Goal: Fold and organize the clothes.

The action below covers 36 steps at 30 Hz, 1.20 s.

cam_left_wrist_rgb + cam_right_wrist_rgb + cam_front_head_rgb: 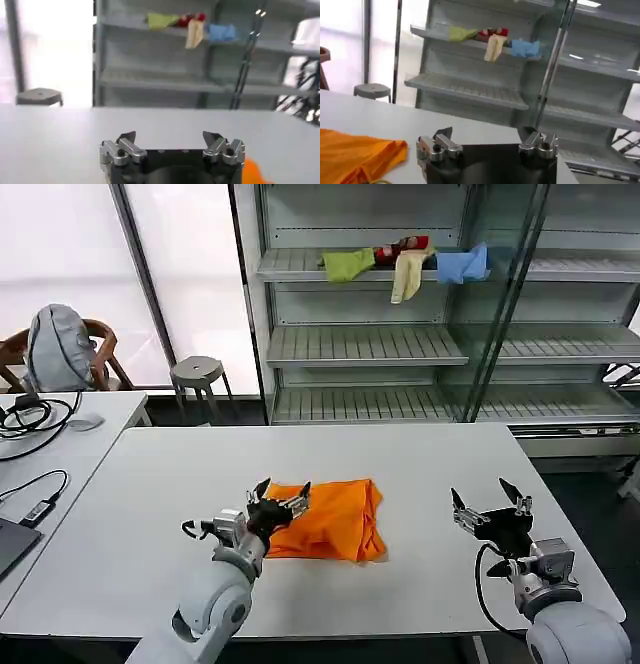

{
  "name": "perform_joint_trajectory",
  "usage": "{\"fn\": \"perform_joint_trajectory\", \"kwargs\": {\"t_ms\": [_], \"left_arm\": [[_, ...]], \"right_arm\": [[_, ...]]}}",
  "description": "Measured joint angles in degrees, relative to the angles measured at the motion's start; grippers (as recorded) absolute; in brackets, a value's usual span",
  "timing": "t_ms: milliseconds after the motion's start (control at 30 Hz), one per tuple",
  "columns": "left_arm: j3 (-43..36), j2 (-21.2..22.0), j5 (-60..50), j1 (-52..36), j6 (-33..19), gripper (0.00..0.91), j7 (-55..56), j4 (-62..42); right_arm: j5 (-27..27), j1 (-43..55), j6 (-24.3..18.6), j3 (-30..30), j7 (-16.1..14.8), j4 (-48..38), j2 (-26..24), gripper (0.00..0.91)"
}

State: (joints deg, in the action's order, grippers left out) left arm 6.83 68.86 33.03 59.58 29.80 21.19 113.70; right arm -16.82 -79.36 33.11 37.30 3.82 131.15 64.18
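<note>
A bright orange T-shirt [330, 520] is seen lying folded into a rough rectangle on a white desk [420, 474], a little left of the desk's middle in the head view. Its folded edges are uneven, with loose layers bunched along the side facing the robot's right arm. No lettering can be made out on the upper surface.

The left hand [279, 490] is placed at the shirt's left edge, well above the desk. Its fingers are spread apart, and nothing is held between them. The fingertips do not touch the fabric. In the left wrist view the same hand [169, 136] is shown with its two fingers well apart, bare desk between them and a small patch of orange cloth [252, 172] just beside one finger.

The right hand [491, 499] is set well apart from the shirt, over bare desk on the robot's right. Its fingers are likewise spread wide and empty. In the right wrist view this hand [490, 136] is seen with fingers apart, and the orange shirt [355, 155] lies off to one side on the desk.

Behind the desk a grey metal shelf unit [370, 344] is seen. On an upper shelf a green cloth [348, 264], a red cloth [400, 248], a cream cloth [407, 274] and a blue cloth [462, 265] are draped.
</note>
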Motion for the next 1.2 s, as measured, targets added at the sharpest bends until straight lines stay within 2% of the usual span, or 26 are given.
{"fn": "perform_joint_trajectory", "kwargs": {"t_ms": [333,867,1200], "left_arm": [[0.28,-0.35,-0.89,2.45,0.66,0.907,4.81,-1.63],[-2.04,0.00,-3.84,2.01,1.30,0.907,8.88,-4.29],[-2.34,0.23,-1.82,0.90,2.23,0.907,10.32,-5.82]], "right_arm": [[0.62,-0.90,0.00,0.12,0.04,0.88,0.30,0.907],[0.82,-1.71,0.00,0.55,0.13,1.56,0.14,0.907],[1.18,-1.51,0.00,-0.12,0.16,1.13,0.29,0.907]]}}
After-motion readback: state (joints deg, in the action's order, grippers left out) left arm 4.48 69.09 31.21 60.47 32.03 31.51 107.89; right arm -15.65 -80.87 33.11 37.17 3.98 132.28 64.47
